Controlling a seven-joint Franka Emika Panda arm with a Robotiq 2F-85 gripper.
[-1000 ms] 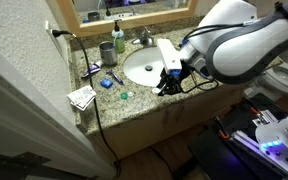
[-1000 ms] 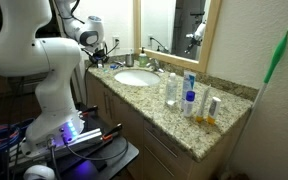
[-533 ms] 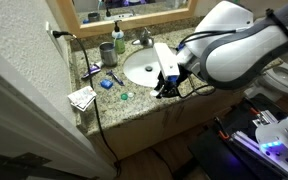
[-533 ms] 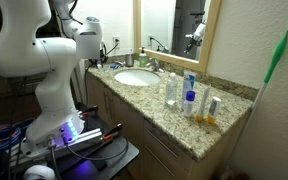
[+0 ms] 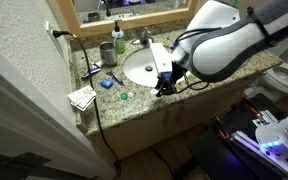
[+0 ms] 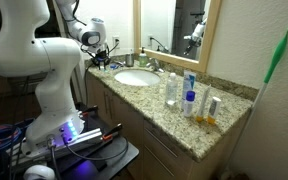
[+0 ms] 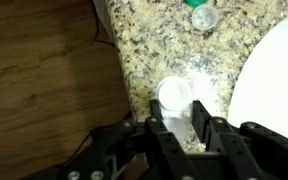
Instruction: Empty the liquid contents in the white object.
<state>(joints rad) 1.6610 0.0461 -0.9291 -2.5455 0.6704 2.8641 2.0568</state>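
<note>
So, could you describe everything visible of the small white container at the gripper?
The white container is tiny, round, apparently smooth plastic, its round top facing the wrist camera. The gripper is shut on it, one finger at each side. It is over the granite counter near the front edge, beside the sink basin, apart from the green piece. Its contents cannot be seen.

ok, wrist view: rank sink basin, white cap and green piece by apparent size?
1. sink basin, largest, though cropped.
2. white cap, nearest the camera.
3. green piece, looks smaller, but it is farther off and cut by the frame, so unsure.
</note>
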